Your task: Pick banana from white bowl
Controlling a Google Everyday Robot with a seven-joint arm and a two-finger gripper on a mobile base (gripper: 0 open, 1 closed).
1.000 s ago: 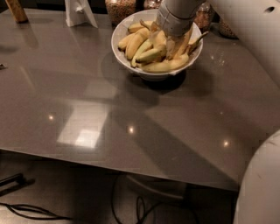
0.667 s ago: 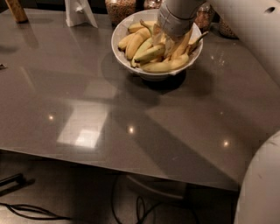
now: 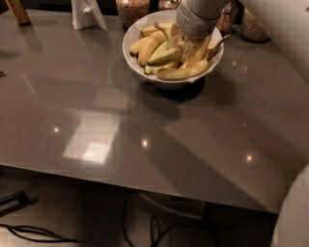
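Observation:
The white bowl point(image 3: 128, 38) stands at the far middle of the grey table point(image 3: 96, 111), filled with several yellow bananas. A greenish curved banana point(image 3: 166, 56) lies on top at the middle, and a long one point(image 3: 181, 73) lies along the front rim. My gripper point(image 3: 191, 42) reaches down from above into the right half of the bowl, among the bananas. A pale banana point(image 3: 201, 50) stands tilted right under it. Its grey wrist point(image 3: 195, 21) hides the bananas behind it.
Glass jars of grains point(image 3: 133, 9) point(image 3: 252, 28) stand behind the bowl. A white stand point(image 3: 88, 13) and a brown object point(image 3: 18, 10) are at the far left. My white arm point(image 3: 285, 34) fills the right. The table's front edge point(image 3: 145, 185) is near, with cables below.
The gripper stays in the bowl at about the same spot. The bananas under it have shifted slightly.

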